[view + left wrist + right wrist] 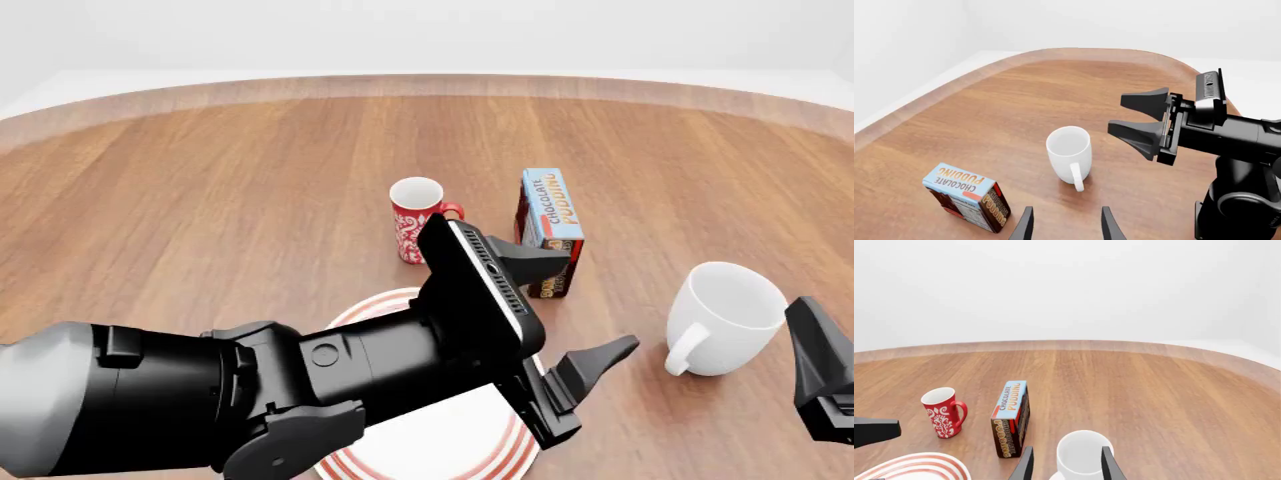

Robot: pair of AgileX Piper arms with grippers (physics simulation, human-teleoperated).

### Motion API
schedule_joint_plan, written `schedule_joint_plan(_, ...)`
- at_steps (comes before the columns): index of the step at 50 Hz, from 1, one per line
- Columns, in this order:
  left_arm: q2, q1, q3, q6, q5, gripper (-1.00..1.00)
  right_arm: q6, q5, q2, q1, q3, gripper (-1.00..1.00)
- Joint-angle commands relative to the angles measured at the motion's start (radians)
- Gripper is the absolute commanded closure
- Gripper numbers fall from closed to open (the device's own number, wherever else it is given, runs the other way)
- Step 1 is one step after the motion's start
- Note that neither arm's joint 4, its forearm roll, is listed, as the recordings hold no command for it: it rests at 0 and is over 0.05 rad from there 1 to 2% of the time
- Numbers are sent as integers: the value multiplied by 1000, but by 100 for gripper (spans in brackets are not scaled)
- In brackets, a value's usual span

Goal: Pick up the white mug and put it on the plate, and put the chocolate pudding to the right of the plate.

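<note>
Big round wooden table (200,190) with a paler raised rim, filling pretty much every view. Next down in size, black left arm (200,400) sweeping in low across the front view, hiding most of the large round white plate with red rings round its rim (380,305), which sits at the near edge, left of centre. Left gripper (554,310) spread wide, nothing between the fingers, hovering above the bare wood between plate and mug, one fingertip (617,350) poking toward the mug handle. Then the wide glossy white ceramic mug (727,315), upright, off to the right of the plate and well apart from it, loop handle facing left and toward the camera; same mug seen from above in the left wrist view (1069,152) and close up in the right wrist view (1082,457). Right gripper (1065,465) also wide open and holding nothing, lined up just in front of the mug so its rim shows between the finger tips; only a black chunk of it visible at the front view's right edge. Small upright chocolate pudding carton, light blue face with orange lettering (550,230), standing beyond the plate's right side, near the mug but not touching. Smallest, slim red mug with white pattern (420,220), just left of the carton.
</note>
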Motion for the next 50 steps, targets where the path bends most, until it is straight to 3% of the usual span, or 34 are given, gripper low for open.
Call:
schedule_joint_plan(1, 55, -11, -40, -8, 4, -100, 4, 0, 0, -1, 0, -100)
schedule_joint_plan(50, 225, -13, -203, -50, 47, -100, 12, -2, 0, 3, 1, -100)
